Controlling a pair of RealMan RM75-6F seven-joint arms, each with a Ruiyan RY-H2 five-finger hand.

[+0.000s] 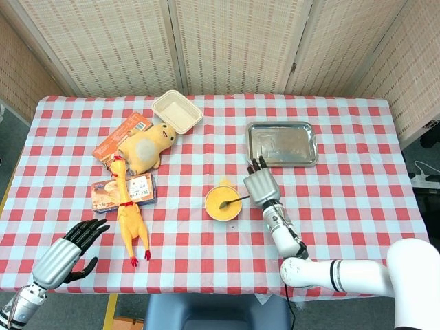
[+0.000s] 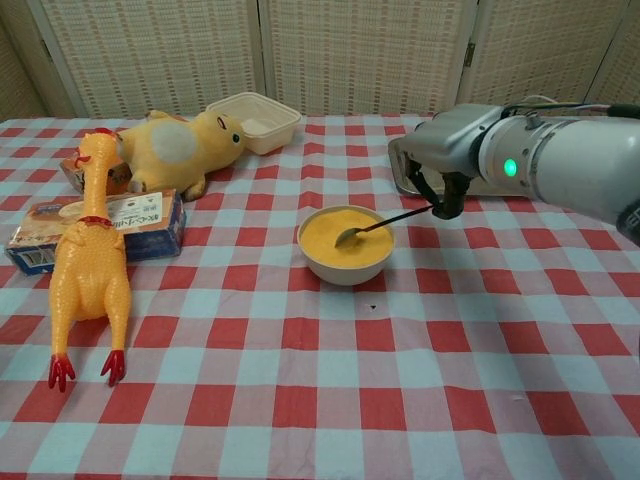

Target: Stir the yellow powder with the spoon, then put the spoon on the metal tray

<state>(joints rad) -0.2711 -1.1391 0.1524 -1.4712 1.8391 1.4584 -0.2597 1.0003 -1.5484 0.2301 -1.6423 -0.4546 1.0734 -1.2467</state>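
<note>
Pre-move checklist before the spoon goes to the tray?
1. Right robot hand holds spoon by the handle: ok.
2. Spoon tip in the powder in the bowl: ok; lift clear first.
3. Tray bare, nothing lying on it: ok.
4. Path from bowl to tray free of objects: ok.
5. Left robot hand open, far from the bowl: ok.
6. Powder stuck to spoon tip: cannot tell.
</note>
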